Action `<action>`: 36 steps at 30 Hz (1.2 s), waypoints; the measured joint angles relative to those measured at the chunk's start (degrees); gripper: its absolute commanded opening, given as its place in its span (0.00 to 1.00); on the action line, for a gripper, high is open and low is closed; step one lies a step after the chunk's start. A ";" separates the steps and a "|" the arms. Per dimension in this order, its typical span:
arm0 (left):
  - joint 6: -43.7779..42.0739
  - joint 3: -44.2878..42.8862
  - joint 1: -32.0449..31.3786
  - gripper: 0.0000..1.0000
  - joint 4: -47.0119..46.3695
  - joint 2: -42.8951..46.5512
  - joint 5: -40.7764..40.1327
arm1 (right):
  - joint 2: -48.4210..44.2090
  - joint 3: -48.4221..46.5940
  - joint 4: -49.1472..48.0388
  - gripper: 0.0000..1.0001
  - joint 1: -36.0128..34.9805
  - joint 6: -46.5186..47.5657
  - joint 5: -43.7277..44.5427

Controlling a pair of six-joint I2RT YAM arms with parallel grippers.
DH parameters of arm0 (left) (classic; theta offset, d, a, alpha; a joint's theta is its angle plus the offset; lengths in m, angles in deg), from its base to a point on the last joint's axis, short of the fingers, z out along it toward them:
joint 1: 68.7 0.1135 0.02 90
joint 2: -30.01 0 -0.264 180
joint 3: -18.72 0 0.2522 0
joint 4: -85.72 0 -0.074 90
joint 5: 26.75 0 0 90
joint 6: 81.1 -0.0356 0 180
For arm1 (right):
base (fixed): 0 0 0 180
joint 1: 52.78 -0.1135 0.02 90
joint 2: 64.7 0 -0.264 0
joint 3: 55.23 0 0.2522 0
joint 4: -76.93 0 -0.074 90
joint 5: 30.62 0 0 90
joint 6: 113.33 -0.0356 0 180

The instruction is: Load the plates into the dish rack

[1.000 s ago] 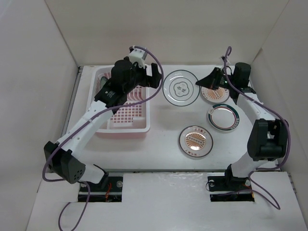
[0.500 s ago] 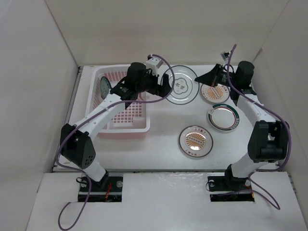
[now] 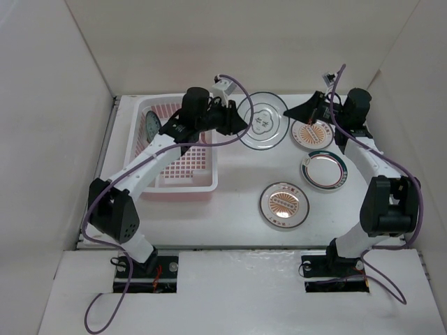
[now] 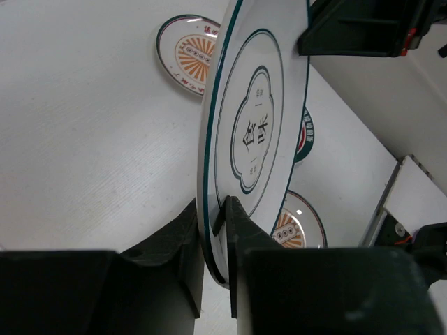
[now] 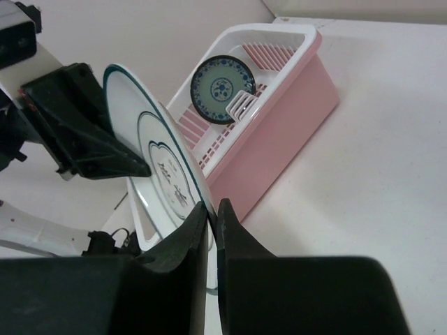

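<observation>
now the left gripper (image 4: 213, 218), open over the dish rack (image 3: 179, 185) a second ago, has swung across and pinched the white plate (image 4: 255, 132) by its rim. the right gripper (image 5: 211, 209) still clamps the opposite rim, holding the plate face up beside the rack. a handover looks ready.

The left gripper (image 3: 236, 124) has swung off the dish rack (image 3: 209, 183) toward 3 o'clock. Its jaws, wide apart a second ago, have closed on the 9 o'clock rim of the white plate with green rings (image 3: 265, 120). That plate was already held in the air before; it is now tilted up and slightly nearer 12 o'clock. The move has uncovered a blue-patterned plate (image 3: 151, 126) standing in the rack.
</observation>
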 measured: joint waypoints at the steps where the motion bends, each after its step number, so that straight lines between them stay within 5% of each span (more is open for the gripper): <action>1: 0.92 0.17 0.11 0.00 -0.42 0.39 0.52 | 0.00 0.00 -0.46 0.00 0.00 0.31 0.11; 6: 3.04 1.53 0.15 0.00 -1.55 3.23 0.15 | -0.42 0.02 -2.93 0.00 -0.76 1.40 -0.26; 8: 3.30 2.71 0.15 0.00 -2.51 4.28 -0.26 | -0.57 0.02 -3.39 0.08 -1.09 1.42 -0.26; 9: 3.43 3.45 0.15 0.00 -2.91 4.85 -0.61 | -0.57 0.02 -3.67 0.19 -1.27 1.40 -0.31; 10: 3.48 4.26 0.13 0.00 -3.30 5.46 -1.07 | -0.57 0.02 -3.65 0.56 -1.53 1.29 -0.35; 12: 2.71 5.18 -0.22 0.00 -3.93 6.25 -2.93 | -0.57 0.07 -3.19 0.93 -2.25 0.09 -0.61; 13: 2.21 5.42 -0.37 0.00 -4.31 6.47 -3.98 | -0.57 0.09 -3.06 1.00 -2.69 -0.44 -0.70; 17: -0.26 5.33 -1.09 0.00 -2.75 7.41 -12.22 | -0.57 0.42 -3.06 1.00 -3.78 -0.87 -0.46; 28: -13.18 4.22 -0.63 0.00 3.30 13.05 -52.61 | 1.49 -0.52 10.62 1.00 -3.48 7.13 7.30; 36: -15.54 12.85 3.26 0.00 -0.46 15.74 -66.88 | 1.79 -1.42 16.39 1.00 -5.42 11.13 11.47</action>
